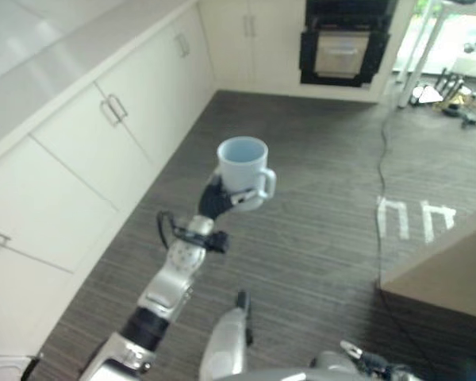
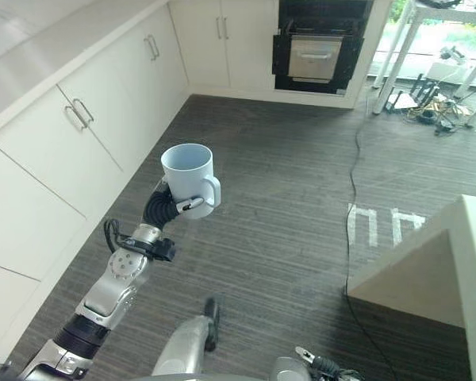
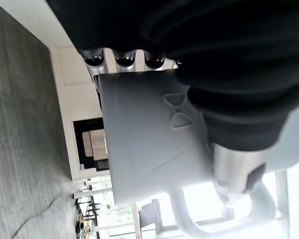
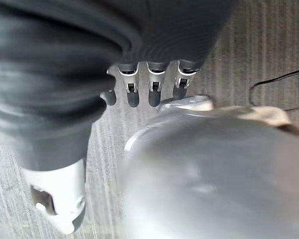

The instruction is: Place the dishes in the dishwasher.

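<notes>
A pale blue mug (image 1: 242, 171) is held upright and empty, high above the dark striped floor, with its handle turned to the right. My left hand (image 1: 214, 198) is shut on it: the fingers (image 3: 114, 59) wrap the far side of the mug (image 3: 144, 144) and the thumb (image 3: 234, 169) presses by the handle. Against the far wall stands a dark built-in appliance (image 1: 345, 44) with a pale front panel showing in its opening, well beyond the mug. My right hand (image 4: 132, 84) hangs low over the floor, fingers relaxed and holding nothing.
White cabinets with bar handles (image 1: 103, 119) run along the left under a pale countertop. A beige counter corner (image 1: 452, 270) juts in at the right. White tape marks (image 1: 416, 218) lie on the floor, and table legs and clutter (image 1: 452, 95) sit far right.
</notes>
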### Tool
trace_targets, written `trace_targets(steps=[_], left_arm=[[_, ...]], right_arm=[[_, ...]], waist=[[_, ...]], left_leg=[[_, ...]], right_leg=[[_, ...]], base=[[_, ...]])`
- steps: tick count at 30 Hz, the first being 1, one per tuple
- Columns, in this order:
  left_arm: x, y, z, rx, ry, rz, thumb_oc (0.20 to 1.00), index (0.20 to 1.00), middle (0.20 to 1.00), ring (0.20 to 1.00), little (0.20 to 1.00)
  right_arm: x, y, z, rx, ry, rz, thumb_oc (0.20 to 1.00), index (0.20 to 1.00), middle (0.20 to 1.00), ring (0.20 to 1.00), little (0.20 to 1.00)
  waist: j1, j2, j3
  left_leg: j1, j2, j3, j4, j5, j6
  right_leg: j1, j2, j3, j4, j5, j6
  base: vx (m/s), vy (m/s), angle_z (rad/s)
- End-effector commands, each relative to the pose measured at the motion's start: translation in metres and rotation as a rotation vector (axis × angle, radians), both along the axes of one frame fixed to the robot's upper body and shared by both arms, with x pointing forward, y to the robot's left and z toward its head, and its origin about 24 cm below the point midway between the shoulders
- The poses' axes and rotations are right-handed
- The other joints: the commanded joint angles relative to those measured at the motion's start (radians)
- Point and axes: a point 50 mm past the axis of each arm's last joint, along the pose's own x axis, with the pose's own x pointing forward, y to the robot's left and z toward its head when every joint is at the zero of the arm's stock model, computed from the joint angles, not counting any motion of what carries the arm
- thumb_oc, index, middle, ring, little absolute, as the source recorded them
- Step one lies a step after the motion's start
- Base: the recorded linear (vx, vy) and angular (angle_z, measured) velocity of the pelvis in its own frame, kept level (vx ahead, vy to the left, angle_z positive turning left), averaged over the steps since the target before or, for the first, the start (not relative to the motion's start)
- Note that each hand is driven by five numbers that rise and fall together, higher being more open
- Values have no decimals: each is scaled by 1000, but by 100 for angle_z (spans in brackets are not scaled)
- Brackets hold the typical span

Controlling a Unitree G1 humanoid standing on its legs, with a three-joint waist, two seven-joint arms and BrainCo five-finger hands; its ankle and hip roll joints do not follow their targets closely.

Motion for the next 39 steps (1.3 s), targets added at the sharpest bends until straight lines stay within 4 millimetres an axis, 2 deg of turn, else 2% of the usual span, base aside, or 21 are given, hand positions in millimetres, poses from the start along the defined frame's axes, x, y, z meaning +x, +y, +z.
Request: trace_targets(steps=[1,2,3,5,7,8,9,10,13,18,19,20,22,24,25,28,29,30,31,32,39], left_arm=[[2,5,44,-47,-218,-11,200,200,200,200,200],[3,2,46,-30,-223,-21,200,200,200,200,200],[5,2,47,-15,-234,-19,200,200,200,200,200],[10,6,49,6,-235,-1,200,200,200,200,200],[11,7,50,25,-245,-5,200,200,200,200,200],[12,6,51,40,-242,-9,200,200,200,200,200],[14,5,53,48,-242,-5,200,200,200,200,200],[13,4,54,49,-245,-5,200,200,200,200,200],[10,5,54,61,-255,-9,200,200,200,200,200],[4,9,51,53,-246,44,200,200,200,200,200],[3,9,52,48,-245,55,200,200,200,200,200],[3,9,53,45,-252,64,200,200,200,200,200],[1,13,55,36,-258,80,200,200,200,200,200],[1,14,55,36,-255,75,200,200,200,200,200],[2,19,54,45,-253,85,200,200,200,200,200],[0,25,53,52,-258,97,200,200,200,200,200],[-1,27,52,49,-256,98,200,200,200,200,200],[-1,27,52,49,-256,98,200,200,200,200,200],[-4,29,49,45,-256,93,200,200,200,200,200],[-5,30,49,43,-258,87,200,200,200,200,200],[0,27,45,58,-248,70,200,200,200,200,200]], right_arm=[[-9,2,-3,-44,20,-14,1000,1000,1000,1000,1000],[-9,4,-4,-47,13,-30,1000,1000,1000,1000,1000],[-8,6,-4,-68,4,-18,1000,1000,1000,1000,1000],[-9,10,-5,-69,-1,-2,1000,1000,1000,1000,1000],[-7,9,-4,-71,-12,16,1000,1000,1000,1000,1000],[-5,9,-4,-71,-19,11,1000,1000,1000,1000,1000],[-4,8,-4,-60,-27,-1,1000,1000,1000,1000,1000],[-3,8,-3,-57,-29,-7,1000,1000,1000,1000,1000],[-7,10,-5,-48,-12,-29,1000,1000,1000,1000,1000],[-5,6,-3,-55,1,1,1000,1000,1000,1000,1000],[-1,5,-2,-65,-2,26,1000,1000,1000,1000,1000],[2,3,-1,-73,-12,35,1000,1000,1000,1000,1000],[8,-4,2,-97,-29,50,1000,1000,1000,1000,1000],[9,-10,4,-111,-41,32,1000,1000,1000,1000,1000],[11,-12,5,-113,-44,42,1000,1000,1000,1000,1000],[14,-11,5,-115,-42,51,1000,1000,1000,1000,1000],[15,-10,5,-117,-33,57,1000,1000,1000,1000,1000],[15,-10,5,-117,-33,57,1000,1000,1000,1000,1000],[14,-11,5,-119,-21,57,1000,1000,1000,1000,1000],[13,-11,5,-120,-22,52,1000,1000,1000,1000,1000],[8,0,1,-112,-18,72,1000,1000,1000,1000,1000]], waist=[[5,-26,-85],[-2,-29,-93],[-23,-17,-95],[-39,-3,-94],[-59,-7,-82],[-76,-12,-73],[-107,-45,-64],[-117,-63,-68],[-136,-77,-83],[-139,-62,-110],[-131,-64,-116],[-123,-69,-114],[-103,-80,-104],[-92,-77,-92],[-73,-63,-73],[-47,-54,-66],[-23,-40,-63],[-23,-40,-63],[7,0,-65],[12,2,-67],[-11,-4,-114]], left_leg=[[115,-72,-34,-35,48,5],[144,-91,-33,-35,31,31],[187,-113,-41,-35,8,66],[251,-126,-8,-35,-33,103],[298,-134,3,-35,-56,102],[333,-131,6,-35,-82,96],[381,-159,13,-35,-137,96],[396,-176,11,-35,-166,100],[437,-172,2,-35,-216,102],[541,-94,12,-35,-206,57],[577,-69,13,-35,-73,30],[570,-49,16,33,10,14],[437,-32,20,327,92,0],[319,-28,-1,420,108,17],[258,-88,-32,363,89,38],[234,-131,-36,88,147,25],[203,-153,-81,-35,187,8],[203,-153,-81,-35,187,8],[79,-160,-153,-35,189,-18],[65,-163,-153,-35,196,-22],[169,-187,-123,-35,34,58]], right_leg=[[-13,55,9,2,77,-5],[11,41,-14,2,107,2],[2,19,-42,81,234,34],[-119,-12,-96,314,320,41],[-189,61,-118,247,300,35],[-220,68,-135,111,308,31],[-321,18,-88,2,334,54],[-378,-12,-34,2,362,76],[-430,-41,56,2,409,107],[-339,22,28,2,323,36],[-309,47,37,2,295,2],[-284,63,48,2,276,-21],[-234,82,59,2,249,-65],[-198,101,68,2,231,-89],[-159,133,113,2,215,-92],[-131,166,161,2,184,-79],[-116,189,179,2,173,-75],[-116,189,179,2,173,-75],[-83,228,206,2,149,-71],[-73,227,208,2,142,-69],[-38,160,144,2,110,-37]], base=[[513,459,-74],[605,581,-46],[499,528,16],[470,428,26],[423,79,-14],[540,-230,58],[596,-321,132],[557,-371,109],[396,-303,33],[478,-380,-23],[541,-463,-43],[453,-434,-50],[339,-368,-106],[317,-192,-81],[354,-24,-54],[328,101,-81],[257,120,-125],[408,236,-91],[329,216,-95],[408,281,-100],[257,182,-57]])
